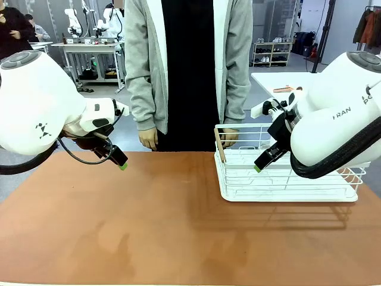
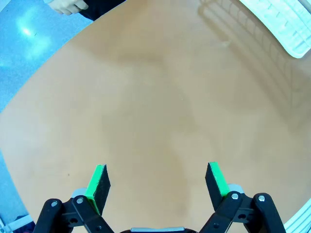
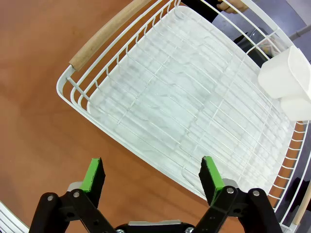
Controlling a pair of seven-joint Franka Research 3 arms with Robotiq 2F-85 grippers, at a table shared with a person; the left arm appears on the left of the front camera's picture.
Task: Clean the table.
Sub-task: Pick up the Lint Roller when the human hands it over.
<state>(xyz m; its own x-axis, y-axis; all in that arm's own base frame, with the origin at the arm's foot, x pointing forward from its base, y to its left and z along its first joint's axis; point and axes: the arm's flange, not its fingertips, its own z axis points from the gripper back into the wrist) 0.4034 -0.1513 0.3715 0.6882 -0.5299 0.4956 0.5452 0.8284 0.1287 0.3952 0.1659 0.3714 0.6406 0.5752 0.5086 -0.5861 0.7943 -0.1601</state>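
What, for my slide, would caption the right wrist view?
Open right gripper poised over a white wire rack on the table.

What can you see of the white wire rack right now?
The wire rack is white coated wire with a ribbed white tray as its floor, a wooden handle along its left end and a white plastic holder hung on one side. It sits flat on the table, toward the robot's right, with nothing lying in it. The right tool hangs open above it, not touching. A person's hand is at its far rim; contact can't be judged.
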